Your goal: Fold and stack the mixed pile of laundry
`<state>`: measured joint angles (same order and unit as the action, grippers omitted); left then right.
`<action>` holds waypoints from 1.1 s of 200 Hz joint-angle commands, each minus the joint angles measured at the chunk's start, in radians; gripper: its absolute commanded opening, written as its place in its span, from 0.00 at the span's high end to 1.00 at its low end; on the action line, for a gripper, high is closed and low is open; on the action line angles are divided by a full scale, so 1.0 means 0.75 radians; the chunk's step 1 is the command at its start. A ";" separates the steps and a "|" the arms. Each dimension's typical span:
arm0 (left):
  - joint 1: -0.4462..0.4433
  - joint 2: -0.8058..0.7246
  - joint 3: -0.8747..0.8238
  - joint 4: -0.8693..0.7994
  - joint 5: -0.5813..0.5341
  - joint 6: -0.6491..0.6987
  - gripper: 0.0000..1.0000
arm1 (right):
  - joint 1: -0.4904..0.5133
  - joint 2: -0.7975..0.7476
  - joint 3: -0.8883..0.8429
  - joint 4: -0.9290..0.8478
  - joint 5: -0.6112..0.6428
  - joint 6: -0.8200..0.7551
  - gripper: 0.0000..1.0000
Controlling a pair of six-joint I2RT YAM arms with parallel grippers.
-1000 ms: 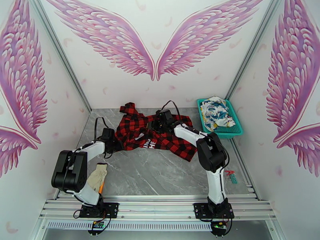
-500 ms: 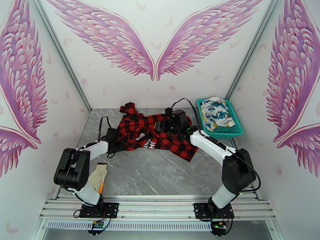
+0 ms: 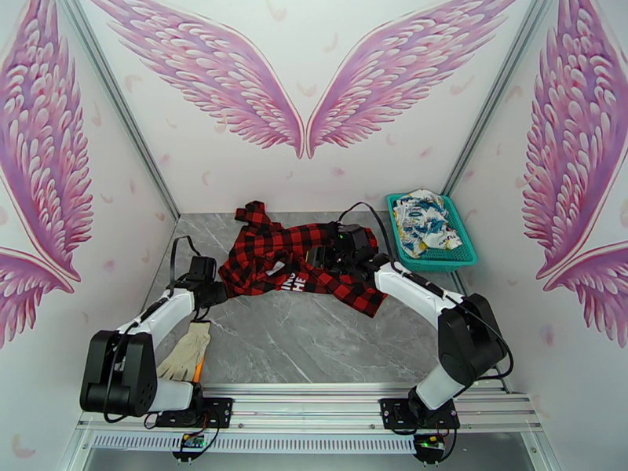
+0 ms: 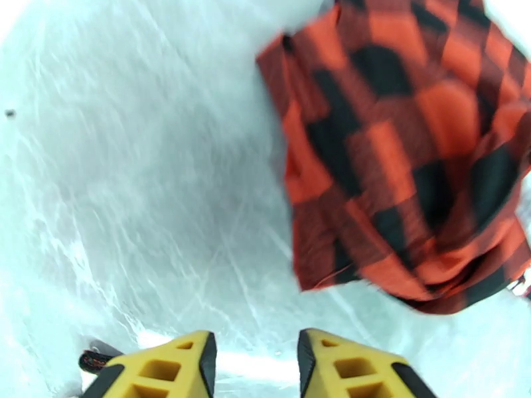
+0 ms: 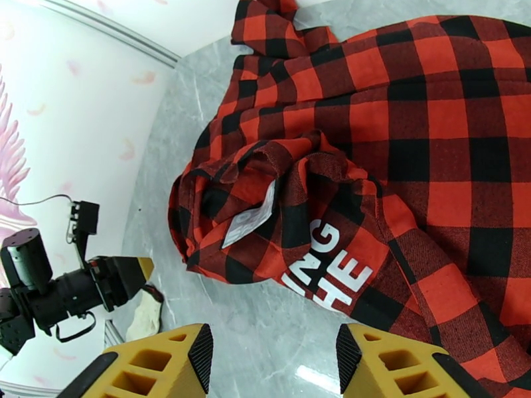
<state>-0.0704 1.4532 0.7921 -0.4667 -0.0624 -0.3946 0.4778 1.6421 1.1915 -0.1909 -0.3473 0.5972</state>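
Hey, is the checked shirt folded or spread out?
Spread out and rumpled: the checked shirt sprawls across the table, one edge bunched, its label showing.

the grey marble table (image 3: 314, 339) carries a checked shirt (image 3: 267, 257), a teal basket (image 3: 436, 266) and a beige glove (image 3: 184, 351).

Shirt (image 3: 302, 261): red-and-black buffalo check. White block lettering (image 5: 332, 270) just ahead of the right claw (image 5: 273, 366), with a white label (image 5: 251, 223) to its left.
Claw fingers (image 5: 166, 366): yellow, black pads.
Table (image 3: 298, 339): grey, pale marble veining.
Basket (image 3: 463, 257), right of the right claw: teal mesh.
Garment (image 3: 424, 217) in it: white with blue, yellow and teal print.
Glove (image 3: 184, 351), on the near side of the left claw (image 4: 255, 363): beige.
Walls (image 3: 314, 174): white, pink feathered wings (image 3: 220, 72).
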 commanded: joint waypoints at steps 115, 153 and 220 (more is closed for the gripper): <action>-0.073 0.412 0.244 0.121 0.069 -0.040 0.46 | -0.007 -0.044 -0.050 -0.003 0.032 -0.009 0.44; -0.088 0.474 0.299 0.133 0.028 -0.060 0.78 | -0.009 -0.048 -0.038 -0.034 0.037 -0.020 0.44; -0.179 0.215 0.276 -0.030 -0.065 -0.085 1.00 | -0.038 -0.129 -0.078 -0.096 0.031 -0.043 0.44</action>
<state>-0.1650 1.7576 1.0042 -0.4213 -0.0799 -0.4393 0.4683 1.5974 1.1515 -0.2260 -0.3214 0.5846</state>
